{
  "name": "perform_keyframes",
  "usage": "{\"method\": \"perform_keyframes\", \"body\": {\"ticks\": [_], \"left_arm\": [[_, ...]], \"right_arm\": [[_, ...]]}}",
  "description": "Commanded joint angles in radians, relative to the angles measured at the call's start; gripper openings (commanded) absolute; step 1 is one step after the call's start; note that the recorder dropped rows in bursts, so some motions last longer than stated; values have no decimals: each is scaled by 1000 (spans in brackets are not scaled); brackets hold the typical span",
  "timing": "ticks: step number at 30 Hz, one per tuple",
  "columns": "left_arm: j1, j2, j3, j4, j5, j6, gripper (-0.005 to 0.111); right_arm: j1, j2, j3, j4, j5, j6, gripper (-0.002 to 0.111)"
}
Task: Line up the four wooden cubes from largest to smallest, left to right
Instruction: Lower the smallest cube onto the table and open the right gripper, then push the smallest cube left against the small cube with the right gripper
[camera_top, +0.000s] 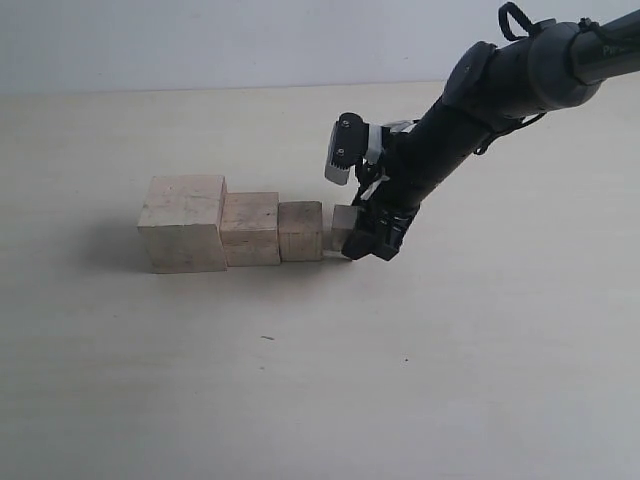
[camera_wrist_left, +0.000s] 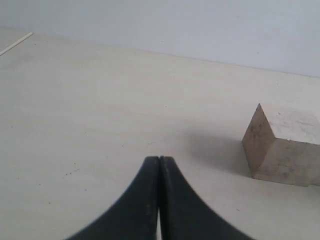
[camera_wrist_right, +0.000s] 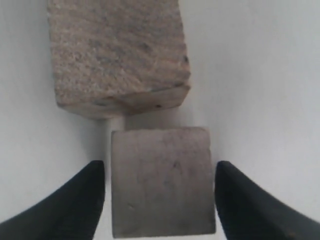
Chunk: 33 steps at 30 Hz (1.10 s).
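Four wooden cubes stand in a row on the table in the exterior view: the largest (camera_top: 183, 222) at the left, then the second (camera_top: 250, 228), the third (camera_top: 300, 231) and the smallest (camera_top: 344, 226) at the right end. My right gripper (camera_top: 368, 240) is low at that right end. In the right wrist view it (camera_wrist_right: 160, 167) is open, and the smallest cube (camera_wrist_right: 160, 180) sits between its fingers with a narrow gap on each side, just short of the third cube (camera_wrist_right: 117, 50). My left gripper (camera_wrist_left: 159, 159) is shut and empty, with one cube (camera_wrist_left: 285, 145) ahead of it.
The pale table (camera_top: 320, 380) stretches wide around the row. A light wall (camera_top: 200, 40) runs behind the table's far edge. The dark right arm (camera_top: 480, 100) slants down from the upper right. The left arm is outside the exterior view.
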Motion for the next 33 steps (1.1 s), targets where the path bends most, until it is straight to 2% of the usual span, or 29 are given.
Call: {"method": "perform_keyframes", "body": {"ticks": [1,6,15,33], "left_arm": [[-7,-5,4,1,-9,0,0],[-7,-5,4,1,-9,0,0],[-7,-5,4,1,-9,0,0],[-7,-5,4,1,-9,0,0]], "right_arm": [[4,-25,3,4,5,80,70],[4,-91,3,-78,11,141,69],[4,-207,3,-444,0,502,69],[1,-52,5,-382,-148,521,69]]}}
